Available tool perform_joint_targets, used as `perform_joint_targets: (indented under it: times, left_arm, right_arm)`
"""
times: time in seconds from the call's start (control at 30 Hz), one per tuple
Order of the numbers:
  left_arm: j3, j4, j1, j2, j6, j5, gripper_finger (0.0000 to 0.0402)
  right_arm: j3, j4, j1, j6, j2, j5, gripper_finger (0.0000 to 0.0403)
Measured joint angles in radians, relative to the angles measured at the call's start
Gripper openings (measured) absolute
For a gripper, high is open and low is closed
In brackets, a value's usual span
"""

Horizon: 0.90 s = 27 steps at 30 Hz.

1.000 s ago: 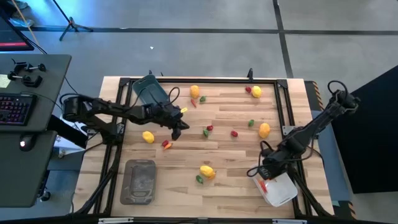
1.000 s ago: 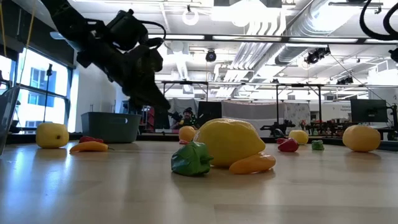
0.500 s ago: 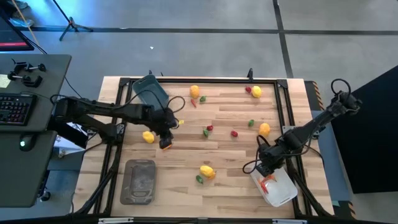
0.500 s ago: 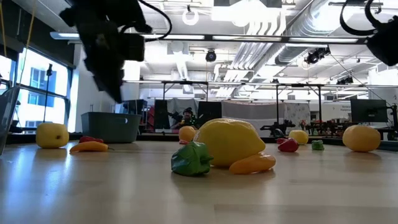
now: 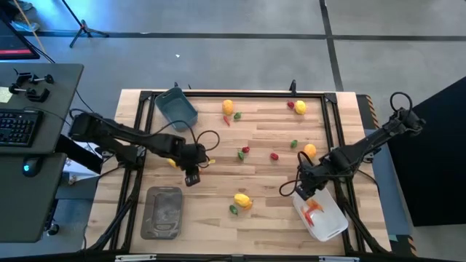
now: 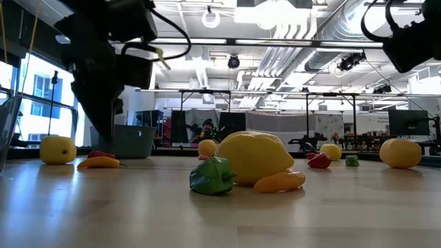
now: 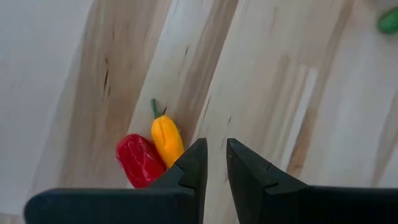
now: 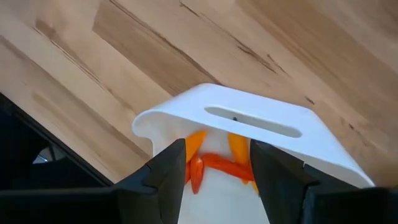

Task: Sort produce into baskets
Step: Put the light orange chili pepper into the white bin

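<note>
Left wrist view: L gripper [image 7: 212,163] is hanging over yellow pepper [image 7: 166,138] and red piece [image 7: 139,160], jaws nearly closed, empty; pepper is lying just beside one fingertip, long axis about along fingers. R gripper [image 8: 217,163] is hovering released at white tub [image 8: 249,121], peppers [image 8: 214,160] inside.

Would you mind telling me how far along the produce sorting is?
Early on. Done: only orange and red peppers lie in the white tub. In hand: nothing is gripped; the right gripper hangs open over that tub, and the left gripper sits beside a yellow and a red pepper. Left: lemons and other pieces scattered on the table; blue tub looks empty.
</note>
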<state>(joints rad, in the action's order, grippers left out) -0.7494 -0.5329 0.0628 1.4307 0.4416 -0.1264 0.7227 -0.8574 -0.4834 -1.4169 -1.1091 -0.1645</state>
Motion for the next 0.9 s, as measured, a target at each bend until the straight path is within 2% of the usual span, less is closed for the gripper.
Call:
perform_joint_targets:
  times: [0.13,0.33,0.5,0.9]
  left_arm:
    - [0.0,0.033,0.0,0.035,-0.023,0.012,0.0048]
    - [0.0,0.038,0.0,0.082,-0.051,0.119,0.0064]
    - [0.0,0.035,-0.001,0.111,-0.051,0.157,0.0071]
    - [0.0,0.039,-0.005,0.136,-0.086,0.135,0.0063]
  right_arm:
    - [0.0,0.0,0.013,0.032,0.0,0.016,0.0169]
    - [0.0,-0.003,0.026,0.056,0.0,0.059,0.0169]
    - [0.001,-0.01,0.026,0.057,0.0,0.063,0.0169]
    - [0.001,-0.015,0.026,0.056,-0.001,0.062,0.0169]
